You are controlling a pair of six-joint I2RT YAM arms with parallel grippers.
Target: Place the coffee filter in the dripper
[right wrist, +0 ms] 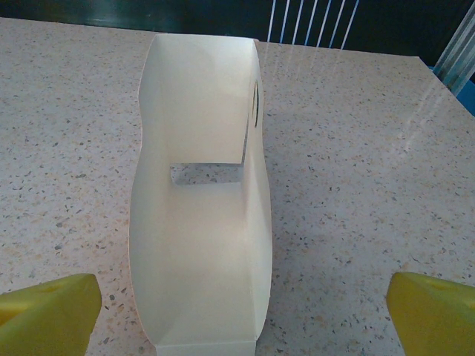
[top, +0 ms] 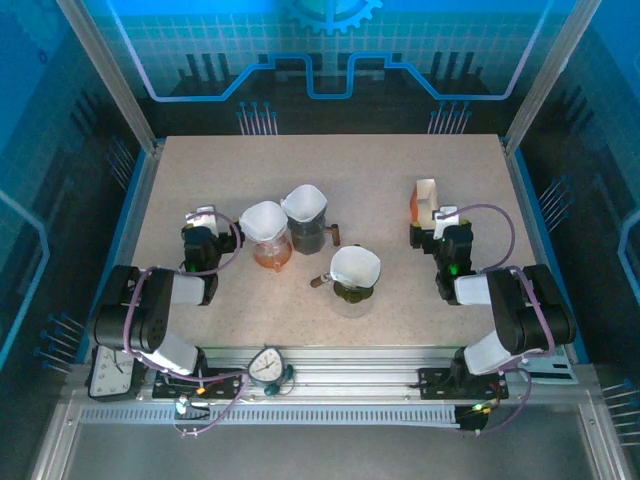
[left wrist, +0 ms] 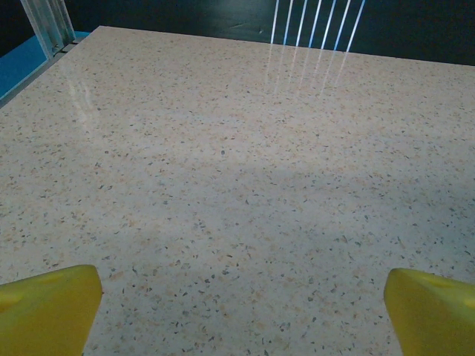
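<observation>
Filters (top: 355, 265) are seated in three drippers (top: 352, 292) on bench (top: 380, 175); box (right wrist: 200, 245) empty. Both jaws released, nothing held. Placement judged complete; only withdrawal required.

Three drippers (top: 272, 255) (top: 306, 238) (top: 350, 295) stand left of the right gripper (right wrist: 239, 308) — three white filters (top: 263, 220) (top: 304, 203) (top: 356, 265), one in each. One open paper box (right wrist: 200, 222) lies between its fingers (right wrist: 52, 308).

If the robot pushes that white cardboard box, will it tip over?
Probably. The open white cardboard box looks empty, so it's likely light and would slide or tip easily. Its thin walls look bowed, so squeezing might crumple it.
</observation>
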